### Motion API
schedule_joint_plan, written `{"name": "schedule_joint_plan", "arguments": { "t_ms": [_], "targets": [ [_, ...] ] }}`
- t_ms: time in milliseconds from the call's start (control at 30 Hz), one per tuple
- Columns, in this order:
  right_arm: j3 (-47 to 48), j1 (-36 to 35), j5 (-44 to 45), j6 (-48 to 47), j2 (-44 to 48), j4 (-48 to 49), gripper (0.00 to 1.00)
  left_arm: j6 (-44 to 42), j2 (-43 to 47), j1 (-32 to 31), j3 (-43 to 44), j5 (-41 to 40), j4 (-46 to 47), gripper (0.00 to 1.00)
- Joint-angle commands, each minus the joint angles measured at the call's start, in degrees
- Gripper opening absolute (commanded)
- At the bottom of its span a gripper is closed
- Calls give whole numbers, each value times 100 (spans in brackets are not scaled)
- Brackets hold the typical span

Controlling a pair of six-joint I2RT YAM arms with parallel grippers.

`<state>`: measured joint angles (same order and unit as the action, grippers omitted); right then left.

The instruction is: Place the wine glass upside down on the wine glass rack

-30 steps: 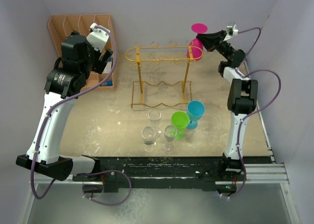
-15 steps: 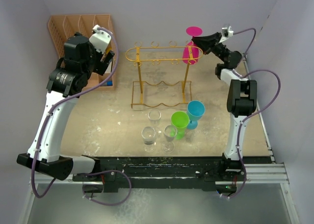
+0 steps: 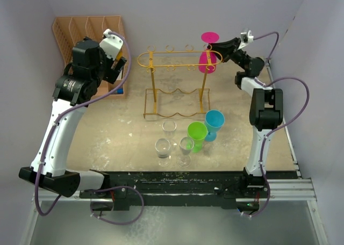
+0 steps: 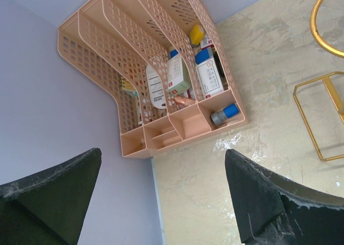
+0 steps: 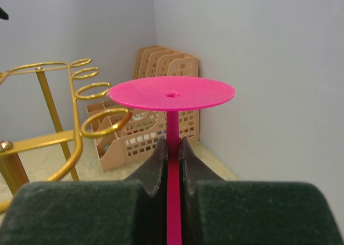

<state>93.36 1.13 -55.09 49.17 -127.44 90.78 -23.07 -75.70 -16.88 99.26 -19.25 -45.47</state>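
My right gripper (image 3: 219, 46) is shut on the stem of a pink wine glass (image 3: 208, 54), held upside down with its round foot up, at the right end of the golden wire rack (image 3: 177, 67). In the right wrist view the fingers (image 5: 157, 167) pinch the pink stem (image 5: 172, 129) just under the foot, and the rack's small loops (image 5: 102, 121) lie close to the left. My left gripper (image 3: 114, 65) is open and empty, held high over the back left; its wrist view shows both fingertips (image 4: 252, 191) wide apart above the table.
A peach slotted organizer (image 3: 88, 30) with small boxes stands in the back left corner, also in the left wrist view (image 4: 161, 78). Three clear glasses (image 3: 169, 129), a green glass (image 3: 196, 133) and a blue glass (image 3: 214, 121) stand in front of the rack.
My right gripper has carried the pink glass left and slightly down, still just behind the rack's right end. My left arm has shifted only slightly.
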Motion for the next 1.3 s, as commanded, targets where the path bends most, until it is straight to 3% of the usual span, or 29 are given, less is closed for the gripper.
{"name": "schedule_joint_plan", "arguments": {
  "t_ms": [0,1267],
  "targets": [
    [-153,-7,-145,-250,421,1873,0,57,75,36,-73,35,221,99],
    [-1127,-124,-415,-984,1105,1864,0,73,-48,36,-418,88,460,99]
  ]
}}
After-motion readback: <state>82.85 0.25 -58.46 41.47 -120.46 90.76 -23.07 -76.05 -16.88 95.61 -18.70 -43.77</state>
